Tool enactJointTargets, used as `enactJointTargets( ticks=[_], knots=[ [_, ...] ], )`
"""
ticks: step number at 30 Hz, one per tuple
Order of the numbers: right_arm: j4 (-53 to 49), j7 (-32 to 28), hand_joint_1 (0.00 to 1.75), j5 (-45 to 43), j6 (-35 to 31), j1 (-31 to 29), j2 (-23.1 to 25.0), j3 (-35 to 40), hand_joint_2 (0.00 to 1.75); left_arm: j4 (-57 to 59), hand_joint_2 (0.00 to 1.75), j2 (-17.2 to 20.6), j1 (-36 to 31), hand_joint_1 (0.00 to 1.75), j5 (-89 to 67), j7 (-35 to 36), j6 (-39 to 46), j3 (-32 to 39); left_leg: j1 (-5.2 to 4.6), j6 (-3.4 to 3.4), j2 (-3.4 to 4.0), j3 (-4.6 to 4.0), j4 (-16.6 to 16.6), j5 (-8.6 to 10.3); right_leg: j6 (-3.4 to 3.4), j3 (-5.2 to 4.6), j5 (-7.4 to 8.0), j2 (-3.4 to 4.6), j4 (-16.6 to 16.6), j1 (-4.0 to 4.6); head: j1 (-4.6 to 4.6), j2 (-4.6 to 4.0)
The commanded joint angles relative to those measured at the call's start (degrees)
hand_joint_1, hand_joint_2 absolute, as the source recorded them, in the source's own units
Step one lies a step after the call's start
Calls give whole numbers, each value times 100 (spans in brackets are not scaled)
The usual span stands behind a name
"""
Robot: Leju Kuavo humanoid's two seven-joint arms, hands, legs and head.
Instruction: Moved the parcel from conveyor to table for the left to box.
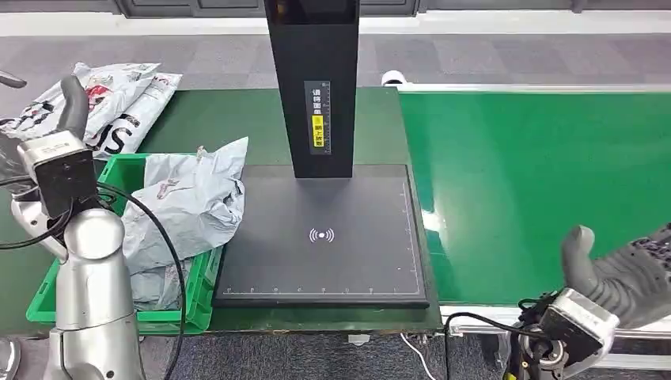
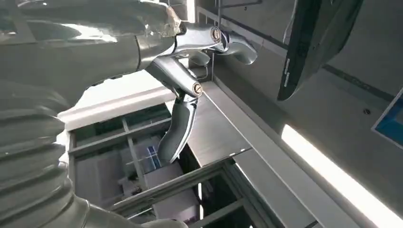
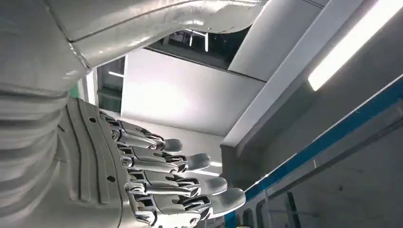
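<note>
At the far left of the head view, the left hand (image 1: 49, 131) is raised beside the table, its fingers spread and gripping nothing; the left wrist view shows the same hand (image 2: 190, 71) with fingers apart against the ceiling. Behind it, on the dark green table (image 1: 237, 119), lies a loose pile of white printed mail bags (image 1: 130, 103). Just in front of that pile sits a green plastic crate (image 1: 126, 166), and the parcel (image 1: 190, 198), a crumpled grey poly bag, rests in the crate and spills over its right rim, its edge touching the black scanner platform (image 1: 324, 237). More grey bagging lies deeper in the crate beneath it. From the back of the platform rises a black upright column (image 1: 312, 79) bearing a small label. To the right of the table runs the bright green conveyor belt (image 1: 538, 190). At the lower right, the right hand (image 1: 625, 273) hovers near the belt's front edge, thumb up and fingers extended, holding nothing; the right wrist view shows its fingers (image 3: 190, 183) straight and slightly apart.
</note>
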Motion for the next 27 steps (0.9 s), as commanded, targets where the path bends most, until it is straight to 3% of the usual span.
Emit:
enactJointTargets(
  ticks=[1,3,6,10,18,27],
  knots=[
    [491,13,0,-57,-2,-160,138,251,175,433,175,132,-63,0,1435,425,-831,-885,3,4,-1,9,-9,5,-1,13,5,-8,-13,5,0,0],
    [1074,13,0,-347,-2,-200,-103,690,175,433,175,237,163,0,2302,369,-1087,-1528,2,4,-2,12,-14,6,-1,14,5,-9,-16,4,0,-2],
    [1900,694,0,-198,-2,-445,-433,1427,175,385,175,224,657,0,2966,54,-1156,-2404,4,5,9,30,-23,5,1,32,11,7,-30,6,2,0],
    [2105,756,0,-320,-2,-416,-421,1550,175,667,175,17,845,0,3446,-178,-1142,-3086,1,7,4,31,-27,6,3,33,8,1,-33,0,0,-2],
    [2231,920,0,-433,-2,-343,-599,1839,175,903,175,-87,838,0,3895,-152,-1445,-3072,1,5,-6,12,-9,-3,1,12,2,-2,-13,1,0,0],
    [2619,978,0,-1009,26,-346,-835,2288,175,990,175,-211,1262,0,4274,-451,-1815,-3092,-2,11,8,37,-38,3,5,35,10,5,-44,1,2,0]
  ],
)
